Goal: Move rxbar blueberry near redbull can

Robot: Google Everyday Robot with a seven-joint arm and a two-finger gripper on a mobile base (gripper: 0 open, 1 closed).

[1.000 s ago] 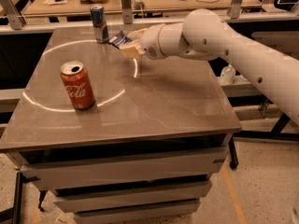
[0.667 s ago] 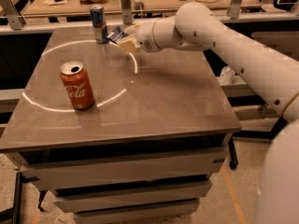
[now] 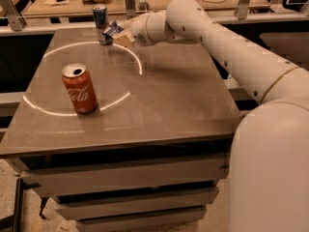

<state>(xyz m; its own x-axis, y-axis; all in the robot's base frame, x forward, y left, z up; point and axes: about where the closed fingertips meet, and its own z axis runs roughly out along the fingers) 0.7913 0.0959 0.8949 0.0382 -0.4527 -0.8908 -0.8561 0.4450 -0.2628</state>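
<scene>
Two cans are standing on the surface [image 3: 183, 105]: the redbull can [image 3: 101, 24] at about 11 o'clock from the surface centre, close to the far edge, and a red Coca-Cola can [image 3: 79, 88] at about 8 o'clock, well apart from it. A pale ring of light is lying across the left half of the surface.

1. Arm position. The white arm [image 3: 231, 47] is reaching in from 3 o'clock across the far part of the surface. The gripper [image 3: 118, 34] is sitting at its end, just beside the redbull can on that can's 3 o'clock side.

2. Jaw state. The jaws are closed on the rxbar blueberry [image 3: 111, 29] and gripping it; the dark blue wrapper is projecting from the gripper tip toward the can.

3. Location of the task item. The rxbar blueberry is hanging in the grip at roughly mid-height of the redbull can, just beside it. Contact between wrapper and can cannot be determined from this view. The bar appears to be riding above the surface, not resting on it.

4. Progress. Pick-up and transport are judged complete, since the bar is already sitting next to its target. One step is remaining: opening the jaws to release it. A clear retreat, without knocking the slim can, is the main point requiring care.
</scene>
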